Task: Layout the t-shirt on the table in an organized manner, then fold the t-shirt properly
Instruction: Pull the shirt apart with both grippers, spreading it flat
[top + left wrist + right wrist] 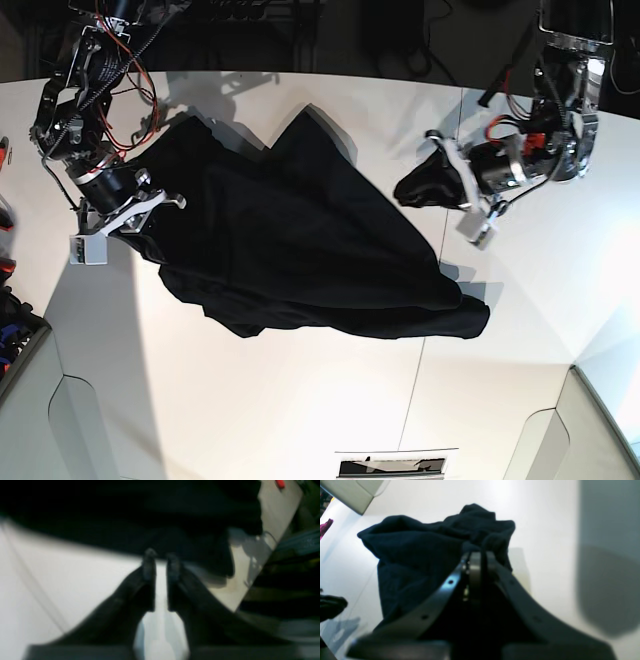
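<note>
Right hand (480, 555) is clenching a bunched edge of the t-shirt (300, 240) at left of the base frame. Left hand (161, 557), upper right, is empty, fingers nearly together; pic's blurry tho. Rest is lying crumpled, plain black, across the white surface (300, 410) btw both arms.

A plain black t-shirt (300, 240) fills the centre of the base view, with no print showing. It lies on a white table (250, 400) crossed by thin dark seams. Black grippers with silver-white fittings appear at middle left (150, 205) and upper right (440, 180); red wires run along the arms. In the blurred right wrist view the cloth looks dark navy, possibly from lighting.
</note>
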### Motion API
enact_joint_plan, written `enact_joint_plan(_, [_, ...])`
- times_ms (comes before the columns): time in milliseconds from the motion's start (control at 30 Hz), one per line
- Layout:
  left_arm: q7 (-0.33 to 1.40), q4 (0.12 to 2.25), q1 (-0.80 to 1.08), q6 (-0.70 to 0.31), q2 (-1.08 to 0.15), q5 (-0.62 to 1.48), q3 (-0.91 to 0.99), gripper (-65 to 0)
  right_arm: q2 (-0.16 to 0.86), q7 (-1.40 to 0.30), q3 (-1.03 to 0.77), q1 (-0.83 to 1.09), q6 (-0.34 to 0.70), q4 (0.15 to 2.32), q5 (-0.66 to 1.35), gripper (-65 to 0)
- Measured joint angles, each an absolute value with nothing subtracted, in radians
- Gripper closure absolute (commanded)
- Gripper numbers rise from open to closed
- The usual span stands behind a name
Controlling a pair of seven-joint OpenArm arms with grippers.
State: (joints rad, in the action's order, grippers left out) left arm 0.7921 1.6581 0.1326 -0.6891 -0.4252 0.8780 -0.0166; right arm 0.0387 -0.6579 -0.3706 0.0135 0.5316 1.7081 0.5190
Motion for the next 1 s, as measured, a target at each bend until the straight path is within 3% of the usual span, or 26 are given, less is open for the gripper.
enact_joint_plan(200, [0.679, 1.695, 0.127, -0.688, -0.398, 0.579, -0.149, 0.0, -0.004, -0.659, -0.359, 0.014, 0.532, 1.708, 0.508, 0.0])
enact_joint_plan(367, [0.678, 1.694, 0.131, -0.69, -0.348, 0.562, -0.285, 0.0, 0.0, -0.659, -0.36, 0.014, 0.532, 1.706, 0.505, 0.0])
enact_joint_plan(600, [0.662, 1.64, 0.136, -0.692, -0.325, 0.463, -0.31, 0.0, 0.0, -0.659, -0.36, 0.014, 0.532, 1.704, 0.478, 0.0])
enact_joint_plan(833, [0.502, 1.533, 0.13, -0.726, -0.445, 0.458, -0.299, 0.0, 0.059, -0.655, -0.365, 0.014, 0.532, 1.703, 0.478, 0.0])
enact_joint_plan(1000, [0.48, 1.518, 0.131, -0.731, -0.566, 0.472, -0.297, 0.0, 0.099, -0.654, -0.404, 0.014, 0.532, 1.703, 0.478, 0.0])
